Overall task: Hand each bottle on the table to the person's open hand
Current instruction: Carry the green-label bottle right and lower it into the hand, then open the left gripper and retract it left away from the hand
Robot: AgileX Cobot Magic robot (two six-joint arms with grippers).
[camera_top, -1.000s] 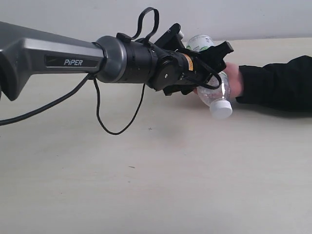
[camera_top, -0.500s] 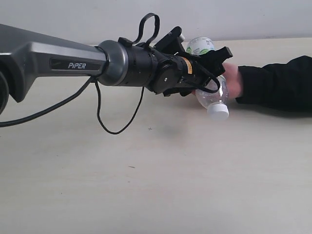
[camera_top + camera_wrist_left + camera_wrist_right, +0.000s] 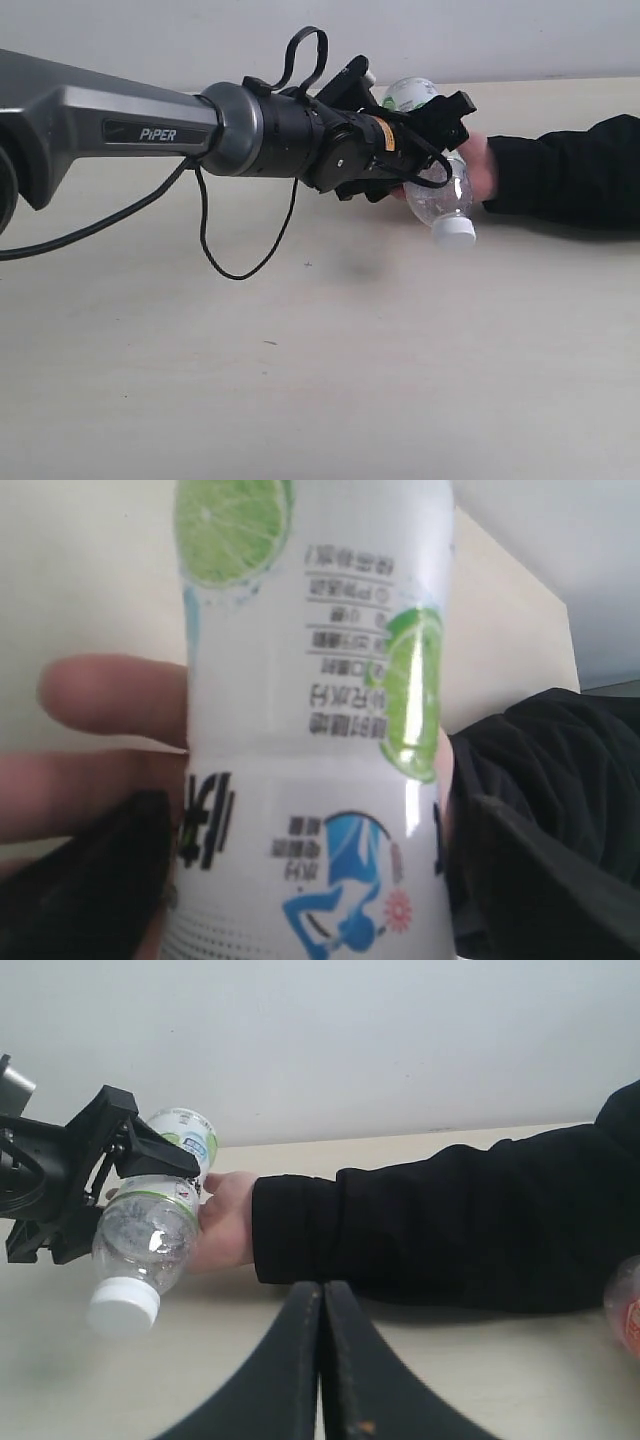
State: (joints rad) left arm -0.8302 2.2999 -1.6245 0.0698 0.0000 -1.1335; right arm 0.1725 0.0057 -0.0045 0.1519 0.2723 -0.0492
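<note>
Over the last second the left arm has edged down and then all but stopped, and in the last half-second the small clear plastic bottle with a white screw cap and a white label printed with lime slices (image 3: 440, 195) has moved: its cap has swung slightly outward and down while the arm held its place. We read that as the handover being underway, the bottle pivoting as the person takes its weight, and the release has begun. The left gripper (image 3: 437, 150) is opening around the bottle, its dark jaws flanking the label on both sides in the left wrist view. The bottle hangs tilted above the pale cream wood-grain table (image 3: 350, 380), cap lowest, label end raised, pressed against the person's bare open hand with its black sleeve cuff (image 3: 480, 165), whose fingers (image 3: 110, 695) lie along the bottle's side. The body below the label is transparent and looks empty, so it should be light and easy to dent. The right gripper (image 3: 322, 1360) hangs high over the table, fingers pressed together on nothing. A second bottle with a red-tinted label (image 3: 625, 1310) shows at the picture's edge beside the sleeve, not yet delivered.
</note>
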